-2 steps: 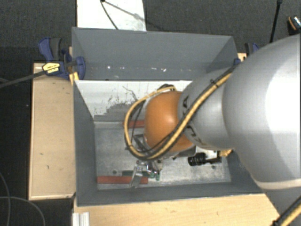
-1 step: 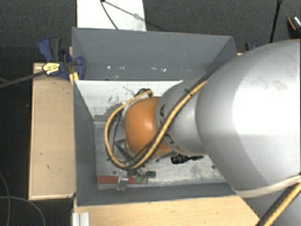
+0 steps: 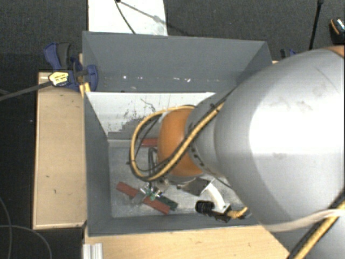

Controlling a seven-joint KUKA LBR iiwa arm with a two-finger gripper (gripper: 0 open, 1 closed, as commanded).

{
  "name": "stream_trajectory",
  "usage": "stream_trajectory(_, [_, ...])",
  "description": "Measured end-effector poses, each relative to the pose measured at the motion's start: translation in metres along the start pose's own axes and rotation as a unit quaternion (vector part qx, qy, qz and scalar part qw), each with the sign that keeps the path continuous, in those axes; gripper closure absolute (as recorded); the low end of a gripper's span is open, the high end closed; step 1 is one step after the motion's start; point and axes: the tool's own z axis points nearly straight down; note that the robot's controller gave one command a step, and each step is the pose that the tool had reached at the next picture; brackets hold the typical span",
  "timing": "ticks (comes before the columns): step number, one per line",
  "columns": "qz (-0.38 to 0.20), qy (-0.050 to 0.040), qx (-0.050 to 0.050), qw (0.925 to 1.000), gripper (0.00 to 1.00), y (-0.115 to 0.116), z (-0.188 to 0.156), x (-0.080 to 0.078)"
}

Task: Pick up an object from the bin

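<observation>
Camera view: slim red-brown strip (image 3: 127, 188) lying flat.

A white tube-shaped piece (image 3: 214, 194) is lying toward the front right of the grey bin (image 3: 99, 166). A black piece with a yellow tip (image 3: 211, 209) is resting just beside it. A reddish strip (image 3: 149, 143) is lying farther back, partly hidden.

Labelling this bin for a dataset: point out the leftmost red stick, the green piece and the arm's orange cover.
leftmost red stick (image 3: 128, 189), camera view, its middle.
green piece (image 3: 169, 203), camera view, its middle.
orange cover (image 3: 173, 139), camera view, its upper face.
</observation>
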Motion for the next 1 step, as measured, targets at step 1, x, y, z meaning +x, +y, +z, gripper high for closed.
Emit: stream_trajectory(1, [-0.001,0.0001,0.0,1.0,1.0,0.0004,-0.0002,0.0003])
